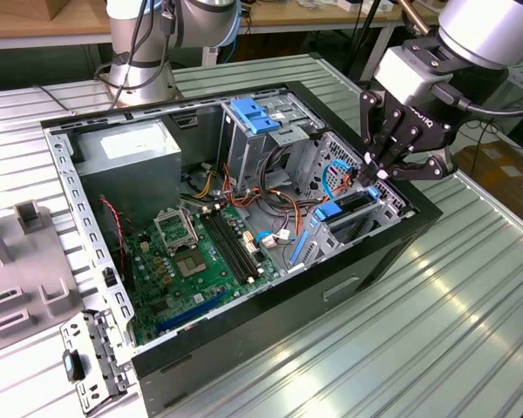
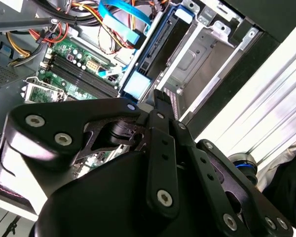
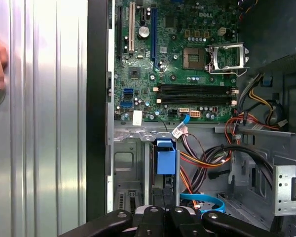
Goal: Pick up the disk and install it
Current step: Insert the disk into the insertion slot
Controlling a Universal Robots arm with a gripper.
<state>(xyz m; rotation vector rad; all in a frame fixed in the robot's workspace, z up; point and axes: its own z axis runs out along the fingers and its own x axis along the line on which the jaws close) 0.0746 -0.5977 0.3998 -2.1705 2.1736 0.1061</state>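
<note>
The disk (image 1: 344, 205) stands on edge in the case's (image 1: 270, 322) bay. Its long axis runs toward the exterior view's right, up to my gripper (image 1: 372, 171), which is shut but not clenched on that end.

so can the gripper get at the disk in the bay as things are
Probably yes. In the exterior view the gripper hangs right above the disk, which stands on edge in its bay in the open case. Nothing lies between them, and the blue cable beside it looks clear.
</note>
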